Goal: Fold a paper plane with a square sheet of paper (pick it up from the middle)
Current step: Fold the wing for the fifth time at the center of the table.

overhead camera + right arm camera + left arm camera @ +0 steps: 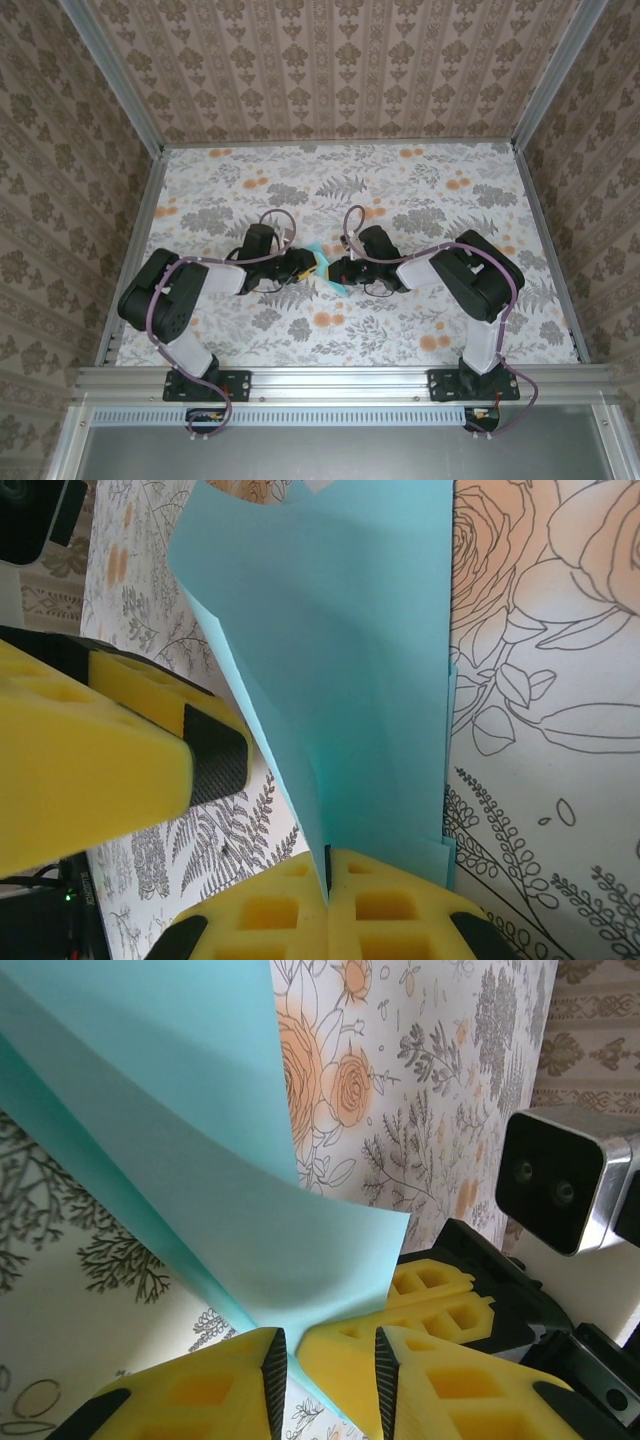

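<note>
Now, a second pinch for the lifted sheet.
Above the middle of the flowered surface (pixel 440 330), the square sheet of paper (pixel 340 660) stands curved and doubled, its lower edge clamped in the fully closed right gripper (pixel 328 905). The left gripper (pixel 330 1348), partly open, is still short of the sheet just beside it and seems to grip nothing yet. It should close squarely over both layers, edges matched, without tugging.
</note>
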{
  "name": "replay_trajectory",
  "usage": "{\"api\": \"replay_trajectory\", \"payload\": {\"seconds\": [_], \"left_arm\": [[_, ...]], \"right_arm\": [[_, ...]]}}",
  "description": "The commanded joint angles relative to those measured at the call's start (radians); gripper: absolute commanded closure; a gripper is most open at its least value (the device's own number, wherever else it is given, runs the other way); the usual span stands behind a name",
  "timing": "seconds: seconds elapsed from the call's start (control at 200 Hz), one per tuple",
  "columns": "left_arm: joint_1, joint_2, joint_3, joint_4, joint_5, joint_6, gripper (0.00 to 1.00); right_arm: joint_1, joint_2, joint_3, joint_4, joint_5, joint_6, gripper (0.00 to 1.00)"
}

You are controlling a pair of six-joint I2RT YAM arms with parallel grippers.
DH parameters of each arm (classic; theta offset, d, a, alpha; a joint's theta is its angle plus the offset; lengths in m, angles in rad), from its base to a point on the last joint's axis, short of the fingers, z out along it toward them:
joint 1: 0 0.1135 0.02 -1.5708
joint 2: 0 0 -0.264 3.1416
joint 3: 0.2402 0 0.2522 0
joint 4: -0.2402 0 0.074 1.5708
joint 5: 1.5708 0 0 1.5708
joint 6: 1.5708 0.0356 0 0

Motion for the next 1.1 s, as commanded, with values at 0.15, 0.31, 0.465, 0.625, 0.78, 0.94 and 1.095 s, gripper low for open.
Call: {"api": "replay_trajectory", "payload": {"seconds": [0.15, 0.31, 0.465, 0.625, 0.78, 0.94, 1.095], "left_arm": [[-0.012, 0.045, 0.032, 0.049, 0.034, -0.011, 0.70], [-0.012, 0.061, 0.032, 0.081, 0.034, -0.011, 0.71], [-0.013, 0.087, 0.009, 0.186, 0.037, -0.040, 0.72], [-0.013, 0.132, 0.013, 0.185, 0.034, -0.059, 0.77], [-0.013, 0.151, 0.016, 0.161, 0.029, -0.062, 0.80], [-0.013, 0.137, 0.027, 0.073, 0.006, -0.027, 0.82], [-0.013, 0.117, 0.046, -0.027, -0.009, 0.019, 0.83]], "right_arm": [[-0.004, 0.032, 0.026, -0.073, -0.021, 0.012, 1.00], [-0.004, 0.038, 0.033, -0.104, -0.021, -0.003, 1.00], [-0.004, 0.045, 0.039, -0.122, -0.018, -0.012, 0.99], [-0.004, 0.042, 0.042, -0.133, -0.020, -0.016, 0.98], [-0.004, 0.027, 0.048, -0.148, -0.029, -0.016, 0.94], [-0.004, -0.002, 0.062, -0.187, -0.046, -0.023, 0.89], [-0.006, -0.037, 0.072, -0.238, -0.072, -0.033, 0.83]]}}
